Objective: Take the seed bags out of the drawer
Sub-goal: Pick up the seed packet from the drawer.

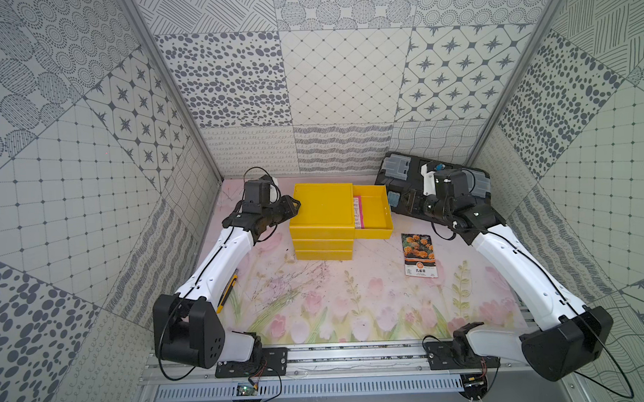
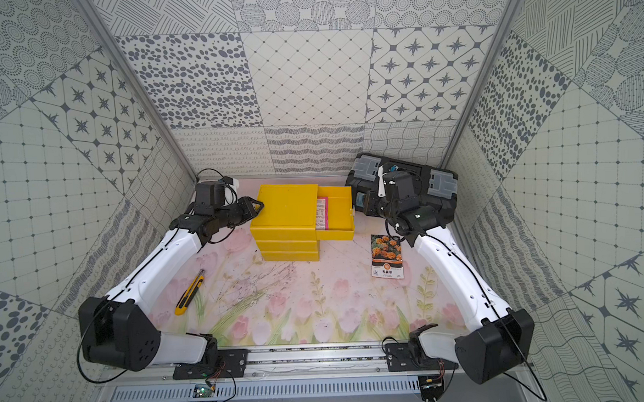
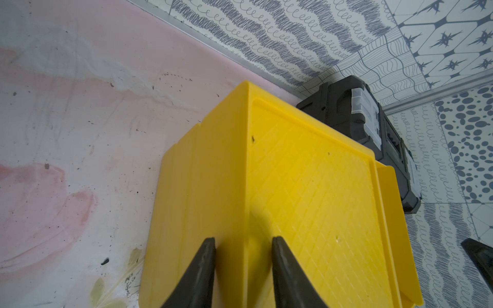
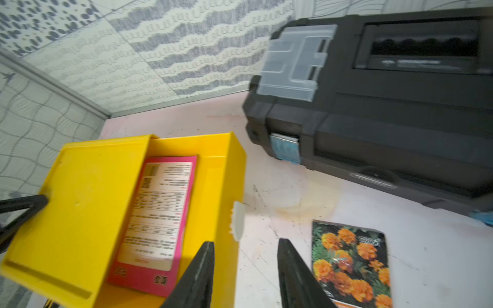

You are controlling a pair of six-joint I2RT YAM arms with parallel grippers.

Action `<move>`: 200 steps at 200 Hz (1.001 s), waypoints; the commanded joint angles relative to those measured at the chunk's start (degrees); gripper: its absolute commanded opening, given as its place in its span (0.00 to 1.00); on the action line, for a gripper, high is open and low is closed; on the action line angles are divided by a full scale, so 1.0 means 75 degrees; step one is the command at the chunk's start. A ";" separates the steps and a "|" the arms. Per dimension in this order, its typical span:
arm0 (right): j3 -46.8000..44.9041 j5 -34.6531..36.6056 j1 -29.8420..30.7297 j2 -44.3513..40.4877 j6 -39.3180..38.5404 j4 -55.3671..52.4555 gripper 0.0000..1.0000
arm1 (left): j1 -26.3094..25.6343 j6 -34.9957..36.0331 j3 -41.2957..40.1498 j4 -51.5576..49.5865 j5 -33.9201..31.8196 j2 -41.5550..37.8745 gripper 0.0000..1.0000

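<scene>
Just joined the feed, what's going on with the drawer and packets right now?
The yellow drawer unit has its top drawer pulled open. The left gripper sits at the unit's opposite top edge, jaws apart astride it. A marigold seed bag lies on the mat near the drawer; a magenta seed bag is inside. The right gripper hovers open and empty by the drawer's front wall.

Yellow drawer [image 4: 232, 170], magenta seed bag [image 4: 157, 221] (white panel), black toolbox [image 4: 386, 120].
</scene>
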 commanded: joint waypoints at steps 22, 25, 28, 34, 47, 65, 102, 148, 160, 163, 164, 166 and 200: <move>0.1036 0.0039 0.1025 0.1279 0.0299 -0.0142 0.42 | -0.0028 0.0118 -0.0176 -0.2326 0.0354 0.0053 0.37; 0.1111 0.0046 0.1076 0.1381 0.0308 -0.0156 0.41 | -0.0031 0.0119 -0.0183 -0.2325 0.0344 0.0053 0.37; 0.1177 0.0054 0.1129 0.1464 0.0318 -0.0158 0.41 | -0.0026 0.0125 -0.0184 -0.2327 0.0340 0.0040 0.37; 0.1289 0.0092 0.1233 0.1633 0.0323 -0.0162 0.41 | -0.0025 0.0132 -0.0190 -0.2327 0.0323 0.0026 0.37; 0.1499 0.0171 0.1389 0.1960 0.0355 -0.0158 0.42 | -0.0030 0.0147 -0.0219 -0.2336 0.0312 -0.0005 0.37; 0.1709 0.0201 0.1444 0.2346 0.0445 -0.0158 0.43 | -0.0031 0.0165 -0.0261 -0.2358 0.0289 -0.0046 0.37; 0.2018 0.0177 0.1458 0.3033 0.0507 -0.0157 0.45 | -0.0035 0.0214 -0.0334 -0.2368 0.0250 -0.0158 0.37; 0.2201 0.0250 0.1458 0.3646 0.0619 -0.0158 0.45 | -0.0025 0.0205 -0.0379 -0.2327 0.0307 -0.0170 0.38; 0.2233 0.0259 0.1458 0.3780 0.0629 -0.0158 0.46 | -0.0027 0.0210 -0.0384 -0.2334 0.0315 -0.0170 0.38; 0.2258 0.0259 0.1458 0.3809 0.0630 -0.0152 0.46 | -0.0034 0.0210 -0.0384 -0.2328 0.0314 -0.0170 0.38; 0.2262 0.0259 0.1452 0.3821 0.0635 -0.0149 0.46 | -0.0035 0.0212 -0.0378 -0.2327 0.0314 -0.0175 0.38; 0.2271 0.0259 0.1457 0.3848 0.0638 -0.0156 0.46 | -0.0036 0.0204 -0.0382 -0.2333 0.0314 -0.0171 0.38; 0.2406 0.0240 0.1446 0.4145 0.0719 -0.0132 0.46 | -0.0027 0.0203 -0.0414 -0.2327 0.0332 -0.0188 0.38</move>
